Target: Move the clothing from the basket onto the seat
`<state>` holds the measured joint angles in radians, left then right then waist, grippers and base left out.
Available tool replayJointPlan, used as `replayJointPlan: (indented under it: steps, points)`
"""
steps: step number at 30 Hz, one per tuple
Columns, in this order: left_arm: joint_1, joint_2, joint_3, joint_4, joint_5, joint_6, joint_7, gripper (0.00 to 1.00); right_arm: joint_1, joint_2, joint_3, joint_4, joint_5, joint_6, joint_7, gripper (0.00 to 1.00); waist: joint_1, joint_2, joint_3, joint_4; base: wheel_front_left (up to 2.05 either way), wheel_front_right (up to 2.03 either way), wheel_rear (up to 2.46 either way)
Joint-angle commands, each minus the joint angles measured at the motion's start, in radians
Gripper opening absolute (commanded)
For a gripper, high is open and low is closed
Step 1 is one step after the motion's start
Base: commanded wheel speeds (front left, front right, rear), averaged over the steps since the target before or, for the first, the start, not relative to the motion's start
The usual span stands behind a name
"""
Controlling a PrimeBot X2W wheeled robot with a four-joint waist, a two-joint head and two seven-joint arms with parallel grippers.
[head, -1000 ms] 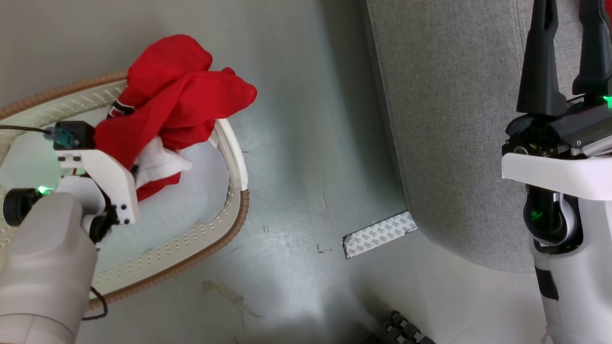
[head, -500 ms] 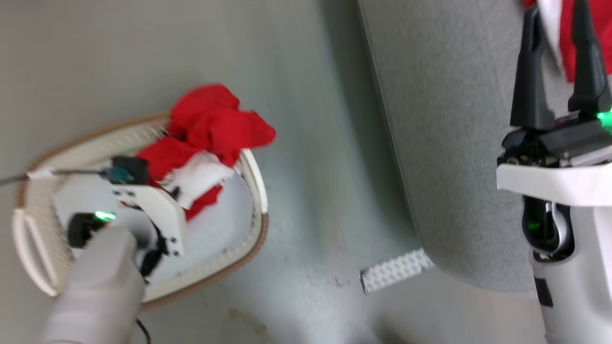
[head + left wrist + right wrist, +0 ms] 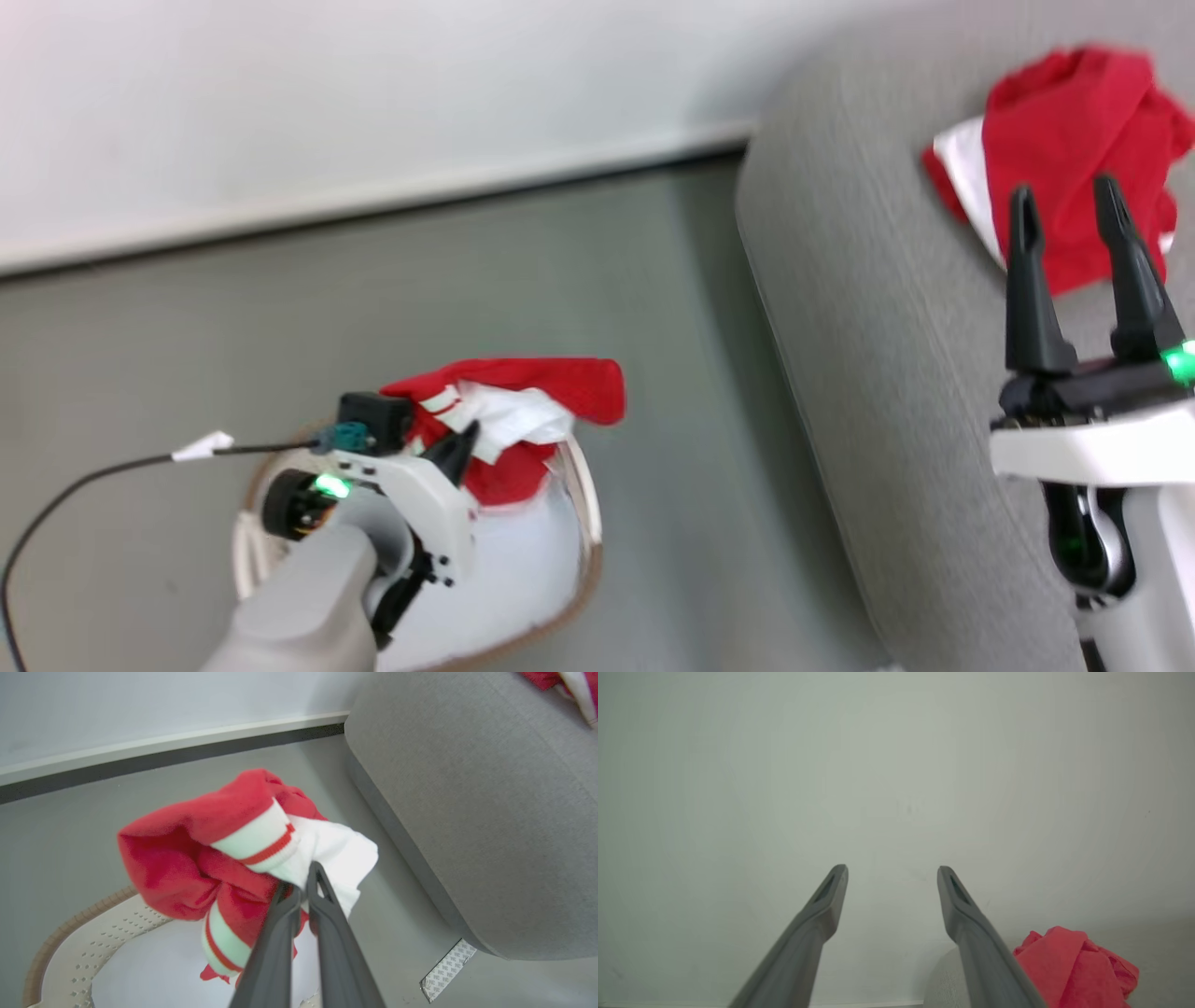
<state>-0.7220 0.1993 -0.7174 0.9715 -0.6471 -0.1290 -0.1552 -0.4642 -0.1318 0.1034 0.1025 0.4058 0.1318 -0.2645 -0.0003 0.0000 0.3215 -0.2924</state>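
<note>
Two red-and-white garments are being logged. One garment (image 3: pixel 196 858) is being gripped by the left fingers (image 3: pixel 327 933), which are being pressed fully together on a white fold. It is being suspended over the basket (image 3: pixel 84 924), at about 7 o'clock in the head view, with its striped tail hanging above the pale liner. A second garment (image 3: pixel 1074 187) is being supported, bunched, by the seat (image 3: pixel 887 373) at about 2 o'clock. The right fingers (image 3: pixel 813 933) are being held spread wide with nothing between them, close by that bundle.

Step in hand, as judged: the gripped piece is being lifted out for transfer.

Next move, as judged: a sweep of the left arm toward 3 o'clock is being called for. It should run high enough for the dangling cloth to pass the basket rim and the rounded seat edge, with release over the cushion. Whether more clothing is being hidden in the basket cannot be told.
</note>
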Motion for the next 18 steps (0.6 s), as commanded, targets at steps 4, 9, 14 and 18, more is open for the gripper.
replayJointPlan:
  steps: [4,9,14,18]
  points:
    - [0.03,0.008,-0.044,-0.058,-0.036,-0.002,-0.042,0.0,0.074,-0.03,-0.01,0.015,0.01,-0.002,0.0,1.0,0.0003,0.0,-0.206,0.102,0.0,0.0,0.0]
    - [0.035,0.028,-0.07,-0.136,-0.055,-0.002,-0.072,0.0,0.138,-0.047,-0.002,0.028,0.02,-0.002,0.0,1.0,0.0003,0.0,-0.292,0.145,0.0,0.0,0.0]
    - [0.034,0.053,-0.064,-0.219,-0.051,0.002,-0.087,0.0,0.188,-0.046,0.005,0.031,0.03,-0.002,0.001,1.0,0.0003,0.0,-0.34,0.181,0.0,0.0,0.0]
    - [0.021,0.072,-0.056,-0.311,-0.039,0.026,-0.089,0.0,0.225,-0.049,0.025,0.039,0.046,-0.002,0.001,1.0,0.0003,0.0,-0.363,0.207,0.0,0.0,0.0]
